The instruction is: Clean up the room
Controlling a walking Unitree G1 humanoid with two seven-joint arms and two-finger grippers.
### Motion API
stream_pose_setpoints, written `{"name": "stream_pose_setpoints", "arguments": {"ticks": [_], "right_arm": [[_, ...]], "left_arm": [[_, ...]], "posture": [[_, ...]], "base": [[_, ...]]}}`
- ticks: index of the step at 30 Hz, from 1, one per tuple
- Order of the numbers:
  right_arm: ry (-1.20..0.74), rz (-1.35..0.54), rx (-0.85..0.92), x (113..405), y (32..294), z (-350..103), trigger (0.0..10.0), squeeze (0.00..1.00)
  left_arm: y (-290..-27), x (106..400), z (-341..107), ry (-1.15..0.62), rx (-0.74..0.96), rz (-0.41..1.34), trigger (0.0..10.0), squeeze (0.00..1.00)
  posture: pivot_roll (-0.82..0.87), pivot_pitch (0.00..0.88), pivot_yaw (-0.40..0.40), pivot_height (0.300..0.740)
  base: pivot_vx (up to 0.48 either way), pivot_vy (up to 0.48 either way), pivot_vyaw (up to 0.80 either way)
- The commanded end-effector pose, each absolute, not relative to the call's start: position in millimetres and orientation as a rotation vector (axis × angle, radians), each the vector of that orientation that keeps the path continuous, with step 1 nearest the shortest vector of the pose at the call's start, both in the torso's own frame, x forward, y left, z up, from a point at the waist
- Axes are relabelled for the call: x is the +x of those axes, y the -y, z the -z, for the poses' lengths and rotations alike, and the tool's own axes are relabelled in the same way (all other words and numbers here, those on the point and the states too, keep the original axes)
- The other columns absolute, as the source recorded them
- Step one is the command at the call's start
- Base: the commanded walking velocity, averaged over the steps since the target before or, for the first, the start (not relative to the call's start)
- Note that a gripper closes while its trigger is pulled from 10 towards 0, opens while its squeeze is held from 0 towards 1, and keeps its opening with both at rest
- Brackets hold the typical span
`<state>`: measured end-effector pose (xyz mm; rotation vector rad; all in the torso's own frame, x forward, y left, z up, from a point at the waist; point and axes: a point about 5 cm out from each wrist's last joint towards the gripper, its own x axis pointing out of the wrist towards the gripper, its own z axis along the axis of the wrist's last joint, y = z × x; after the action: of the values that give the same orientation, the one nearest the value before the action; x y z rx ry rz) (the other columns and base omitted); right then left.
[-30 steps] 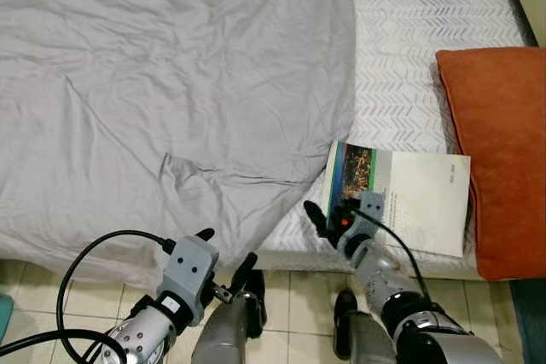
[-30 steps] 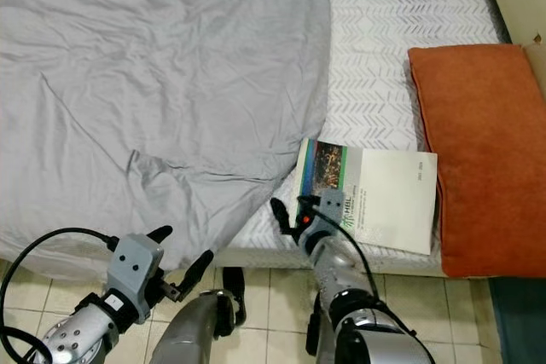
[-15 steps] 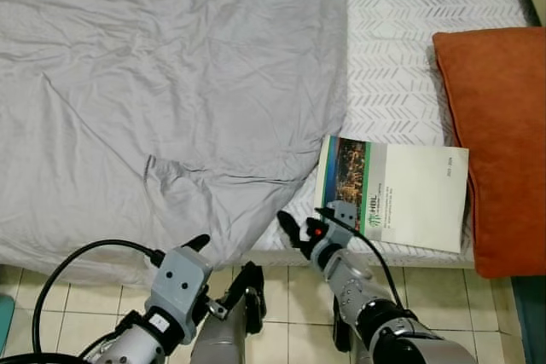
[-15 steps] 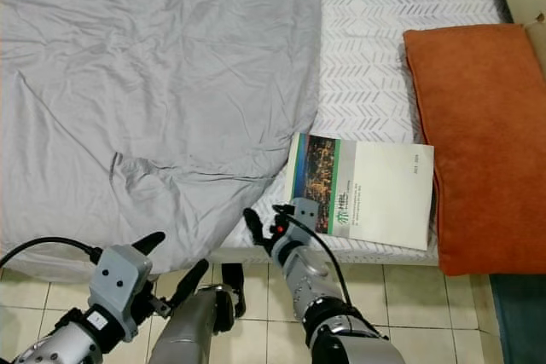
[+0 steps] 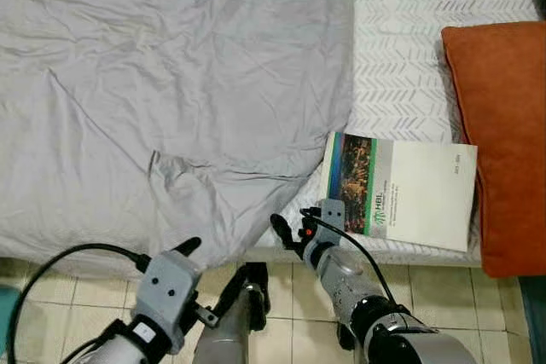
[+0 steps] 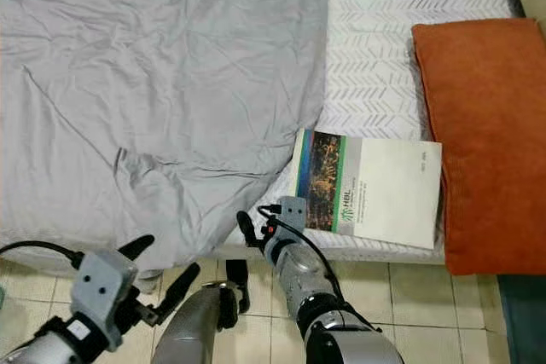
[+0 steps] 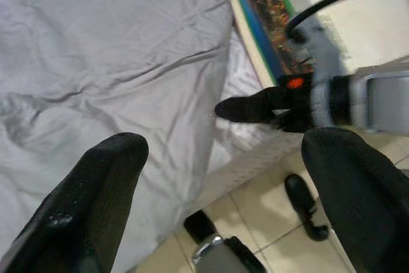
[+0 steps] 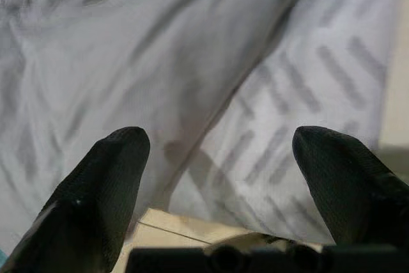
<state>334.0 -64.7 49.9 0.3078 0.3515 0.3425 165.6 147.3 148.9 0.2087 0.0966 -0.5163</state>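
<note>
A white book [image 5: 414, 198] with a green and blue photo strip lies flat on the patterned sheet [image 5: 409, 49] at the bed's front edge. Left of it, the rumpled grey blanket [image 5: 171, 91] covers most of the bed. An orange pillow [image 5: 503, 134] lies right of the book. My right gripper [image 5: 299, 228] is open at the bed's front edge, just left of the book's near corner, by the blanket's hem [image 8: 211, 100]. My left gripper [image 5: 212, 267] is open, high over the tiled floor in front of the bed, holding nothing. The left wrist view looks across at the right gripper [image 7: 281, 107] and the book [image 7: 268, 11].
Beige floor tiles [image 5: 444, 296] run along the foot of the bed. My own legs and feet [image 5: 247, 313] stand close to the bed frame. A dark strip of floor [image 5: 533, 313] shows at the far right.
My right gripper has drawn back from the book's near corner, leftward toward the blanket's hem. The left arm has risen a little. The camera has shifted slightly.
</note>
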Motion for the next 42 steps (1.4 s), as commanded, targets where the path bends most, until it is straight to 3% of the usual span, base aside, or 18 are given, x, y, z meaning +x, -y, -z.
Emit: {"name": "stream_pose_setpoints", "arguments": {"ticks": [1, 7, 14, 19, 24, 28, 33, 34, 38, 40, 42], "right_arm": [[-0.427, -0.342, 0.255, 320, 60, -32, 10.0, 0.00], [-0.433, -0.305, 0.184, 319, 67, -29, 10.0, 0.00], [-0.422, -0.246, -0.023, 319, 91, -23, 10.0, 0.00], [-0.416, -0.149, -0.097, 321, 135, -21, 10.0, 0.00], [-0.415, -0.135, -0.138, 321, 149, -22, 10.0, 0.00], [-0.416, -0.084, -0.153, 320, 174, -23, 10.0, 0.00], [-0.436, -0.143, -0.108, 316, 165, -18, 10.0, 0.00], [-0.390, -0.230, -0.097, 313, 151, -17, 10.0, 0.00], [-0.333, -0.263, -0.060, 312, 143, -21, 10.0, 0.00], [-0.212, -0.332, 0.064, 307, 126, -32, 10.0, 0.00], [-0.174, -0.365, 0.111, 302, 119, -36, 10.0, 0.00]], "left_arm": [[-152, 154, -145, -0.156, 0.201, 0.519, 10.0, 0.00], [-154, 146, -147, -0.178, 0.206, 0.530, 10.0, 0.00], [-157, 142, -147, -0.197, 0.208, 0.536, 10.0, 0.00], [-155, 129, -125, -0.284, 0.157, 0.570, 10.0, 0.00], [-152, 128, -119, -0.297, 0.136, 0.569, 10.0, 0.00], [-145, 132, -112, -0.292, 0.122, 0.567, 10.0, 0.00], [-147, 132, -107, -0.296, 0.130, 0.557, 10.0, 0.00], [-149, 130, -103, -0.301, 0.143, 0.546, 10.0, 0.00], [-149, 129, -102, -0.300, 0.150, 0.545, 10.0, 0.00], [-149, 130, -100, -0.293, 0.147, 0.535, 10.0, 0.00], [-148, 132, -97, -0.293, 0.145, 0.528, 10.0, 0.00]], "posture": [[0.30, 0.652, 0.168, 0.740], [0.30, 0.672, 0.187, 0.740], [0.28, 0.666, 0.177, 0.740], [0.21, 0.670, 0.131, 0.740], [0.19, 0.669, 0.117, 0.740], [0.16, 0.675, 0.092, 0.740], [0.14, 0.661, 0.073, 0.740], [0.12, 0.634, 0.057, 0.740], [0.11, 0.625, 0.053, 0.740], [0.07, 0.553, 0.010, 0.740], [0.05, 0.536, 0.002, 0.740]], "base": [[0.000, 0.000, 0.00], [0.000, 0.000, 0.00], [0.000, 0.000, 0.00], [0.000, 0.000, 0.00], [0.000, 0.000, 0.00], [0.000, 0.000, 0.00], [0.000, 0.000, 0.00], [0.000, 0.000, 0.00], [0.000, 0.000, 0.00], [0.000, 0.000, 0.00], [0.000, 0.000, 0.00]]}}
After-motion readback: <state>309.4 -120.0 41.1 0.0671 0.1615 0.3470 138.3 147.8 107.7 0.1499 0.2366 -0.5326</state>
